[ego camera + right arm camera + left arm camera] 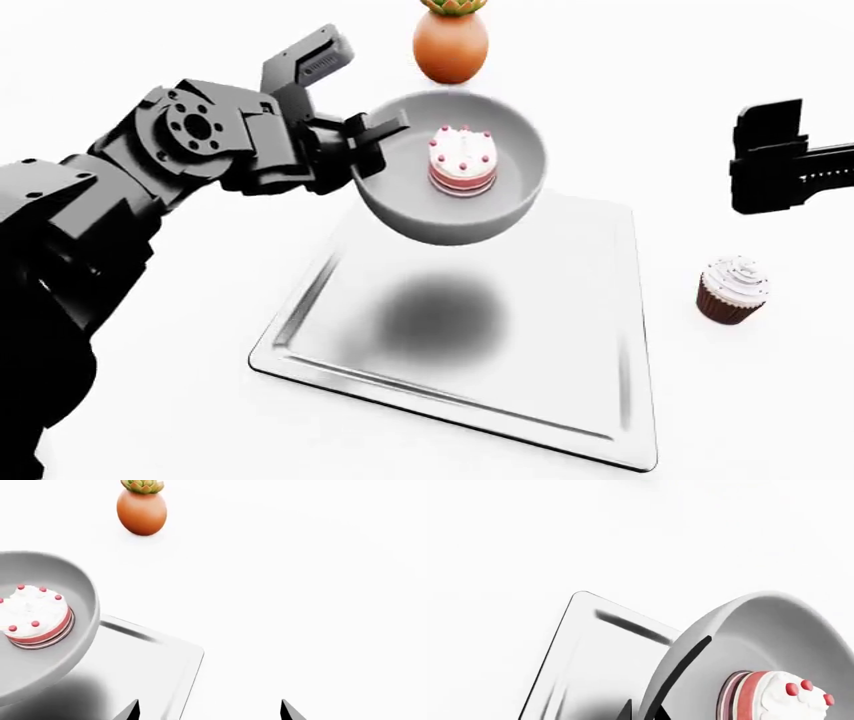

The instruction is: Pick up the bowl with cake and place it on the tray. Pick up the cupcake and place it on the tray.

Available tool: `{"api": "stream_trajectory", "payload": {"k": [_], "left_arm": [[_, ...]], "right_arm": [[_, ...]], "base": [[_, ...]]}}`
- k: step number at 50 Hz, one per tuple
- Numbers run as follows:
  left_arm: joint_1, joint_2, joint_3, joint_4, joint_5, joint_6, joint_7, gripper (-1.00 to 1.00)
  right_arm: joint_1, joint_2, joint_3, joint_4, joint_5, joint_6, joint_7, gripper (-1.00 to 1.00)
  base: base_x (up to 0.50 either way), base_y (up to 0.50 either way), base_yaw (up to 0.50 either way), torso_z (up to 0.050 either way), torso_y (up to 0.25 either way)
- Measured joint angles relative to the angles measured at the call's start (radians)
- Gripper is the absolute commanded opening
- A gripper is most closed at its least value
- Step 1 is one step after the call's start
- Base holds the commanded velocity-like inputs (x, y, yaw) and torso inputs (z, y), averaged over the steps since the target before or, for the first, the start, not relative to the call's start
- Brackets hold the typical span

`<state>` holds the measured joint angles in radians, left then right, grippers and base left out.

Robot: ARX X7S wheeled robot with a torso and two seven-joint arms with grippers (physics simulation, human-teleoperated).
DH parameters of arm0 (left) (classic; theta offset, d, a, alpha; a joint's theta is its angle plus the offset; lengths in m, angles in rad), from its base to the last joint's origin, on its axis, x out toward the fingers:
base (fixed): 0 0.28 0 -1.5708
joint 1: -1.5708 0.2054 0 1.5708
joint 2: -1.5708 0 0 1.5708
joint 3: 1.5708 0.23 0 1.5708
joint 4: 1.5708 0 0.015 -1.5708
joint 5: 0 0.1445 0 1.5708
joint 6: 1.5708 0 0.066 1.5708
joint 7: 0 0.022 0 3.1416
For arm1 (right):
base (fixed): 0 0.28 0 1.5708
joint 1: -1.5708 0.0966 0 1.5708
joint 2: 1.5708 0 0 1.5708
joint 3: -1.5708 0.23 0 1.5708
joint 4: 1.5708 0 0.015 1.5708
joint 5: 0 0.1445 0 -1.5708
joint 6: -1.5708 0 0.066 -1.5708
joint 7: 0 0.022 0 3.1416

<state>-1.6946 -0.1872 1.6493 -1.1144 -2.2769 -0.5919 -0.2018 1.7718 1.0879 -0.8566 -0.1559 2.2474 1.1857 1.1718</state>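
Above tray (587, 330), left gripper (358, 150) clamps rim of bowl (400, 205): plain grey, thick-walled, airborne, shadow beneath. Cake (462, 160) inside: white frosting, pink layers, red dots. Cupcake (733, 290) on table right of tray. Right gripper (210, 711) spread, holding nothing. No readable writing.

The left arm (120, 190) is black and dark grey, made of big chunky blocks. One joint is a round disc (194, 127) with a ring of small screw holes and a hole in the middle. The left gripper (358, 135) has flat black fingers, and a grey slotted block (320, 62) sticks up behind it. The right gripper (787, 158) is a boxy black block with square steps. In the right wrist view only two thin black fingertips (133, 711) show
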Motion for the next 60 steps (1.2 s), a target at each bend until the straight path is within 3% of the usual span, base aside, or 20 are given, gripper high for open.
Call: {"api": "stream_trajectory", "payload": {"k": [31, 60], "left_arm": [[0.088, 0.101, 0.089, -0.173, 0.014, -0.042, 0.165, -1.0], [0.12, 0.121, 0.35, -0.19, -0.2, -0.007, 0.203, -1.0]], "right_arm": [[-0.024, 0.016, -0.006, -0.018, -0.014, -0.015, -0.019, 1.0], [-0.034, 0.025, -0.013, -0.027, -0.018, -0.024, -0.027, 1.0]], "base": [[0.0, 0.0, 0.0, 0.0, 0.001], [0.0, 0.0, 0.0, 0.0, 0.0]]}}
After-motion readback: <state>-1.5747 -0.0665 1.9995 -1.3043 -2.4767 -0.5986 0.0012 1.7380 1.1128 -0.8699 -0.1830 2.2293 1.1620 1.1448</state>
